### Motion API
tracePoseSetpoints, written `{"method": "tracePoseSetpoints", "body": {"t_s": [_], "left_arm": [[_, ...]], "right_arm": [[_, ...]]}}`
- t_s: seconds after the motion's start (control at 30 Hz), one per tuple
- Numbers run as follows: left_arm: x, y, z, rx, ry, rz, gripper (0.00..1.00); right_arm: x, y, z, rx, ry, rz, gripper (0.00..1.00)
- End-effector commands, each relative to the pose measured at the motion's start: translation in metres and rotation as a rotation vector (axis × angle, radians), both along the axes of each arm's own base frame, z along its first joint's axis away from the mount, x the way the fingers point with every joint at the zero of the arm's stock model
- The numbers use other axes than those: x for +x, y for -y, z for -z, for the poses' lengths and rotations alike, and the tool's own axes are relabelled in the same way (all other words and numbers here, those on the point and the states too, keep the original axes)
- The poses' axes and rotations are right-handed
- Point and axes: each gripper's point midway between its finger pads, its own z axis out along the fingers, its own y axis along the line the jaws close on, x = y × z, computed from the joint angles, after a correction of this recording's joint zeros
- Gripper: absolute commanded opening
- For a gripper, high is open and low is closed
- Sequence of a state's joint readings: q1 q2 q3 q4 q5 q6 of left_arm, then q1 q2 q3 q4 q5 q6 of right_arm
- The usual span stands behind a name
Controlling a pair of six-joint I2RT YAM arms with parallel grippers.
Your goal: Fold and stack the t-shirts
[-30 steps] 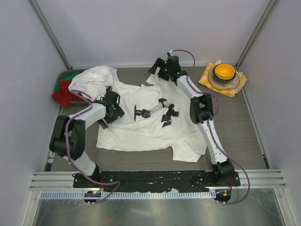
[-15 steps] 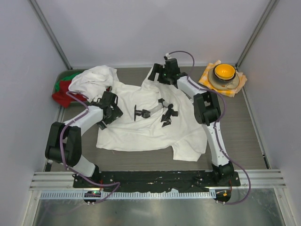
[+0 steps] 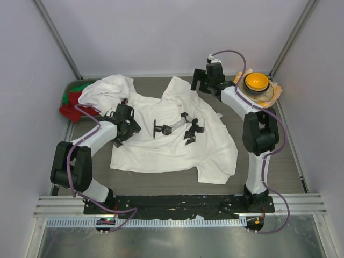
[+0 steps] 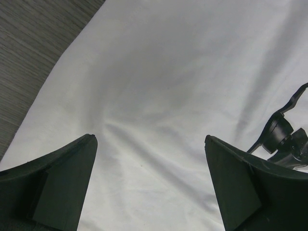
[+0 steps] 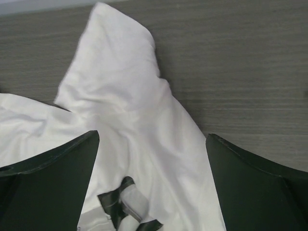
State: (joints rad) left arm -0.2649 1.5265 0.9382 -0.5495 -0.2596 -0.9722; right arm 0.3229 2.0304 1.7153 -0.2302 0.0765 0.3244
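A white t-shirt with a black print lies spread on the table. Its back sleeve points to the rear. A second white t-shirt lies crumpled at the back left. My left gripper is open and empty, low over the spread shirt's left side; the left wrist view shows cloth between the jaws and the print at right. My right gripper is open and empty, just right of the sleeve; the right wrist view shows the sleeve ahead of the jaws.
An orange bowl sits on an orange-and-white checked cloth at the back right, close to my right arm. Red and green garments lie at the back left beside the crumpled shirt. Grey walls stand on three sides.
My right gripper has moved right and up, away from the back sleeve, and the sleeve now lies free. My left gripper has barely moved.
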Motion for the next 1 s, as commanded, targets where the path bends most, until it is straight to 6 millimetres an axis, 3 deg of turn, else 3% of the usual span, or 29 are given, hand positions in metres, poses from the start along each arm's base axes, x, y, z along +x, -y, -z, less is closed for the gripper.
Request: {"method": "tracePoseSetpoints", "body": {"t_s": [0.0,0.2,0.33,0.53,0.77,0.97], "left_arm": [[0.010,0.002,-0.009,-0.025,0.047,-0.020,1.00],[0.012,0.002,-0.009,-0.023,0.050,-0.020,1.00],[0.011,0.001,-0.006,-0.018,0.042,-0.019,1.00],[0.012,0.002,-0.005,-0.016,0.037,-0.018,1.00],[0.014,0.003,-0.008,-0.023,0.044,-0.014,1.00],[0.013,0.004,-0.008,-0.029,0.046,-0.016,1.00]], "right_arm": [[-0.008,0.024,0.064,0.009,-0.133,0.042,1.00],[-0.013,0.021,0.091,0.053,-0.190,0.007,1.00],[-0.017,0.017,0.096,0.077,-0.205,-0.009,1.00],[-0.021,0.021,0.084,0.076,-0.179,-0.004,0.99],[-0.028,0.032,0.055,-0.009,-0.115,0.032,0.99],[-0.035,0.024,0.044,-0.049,-0.090,0.010,0.99]]}}
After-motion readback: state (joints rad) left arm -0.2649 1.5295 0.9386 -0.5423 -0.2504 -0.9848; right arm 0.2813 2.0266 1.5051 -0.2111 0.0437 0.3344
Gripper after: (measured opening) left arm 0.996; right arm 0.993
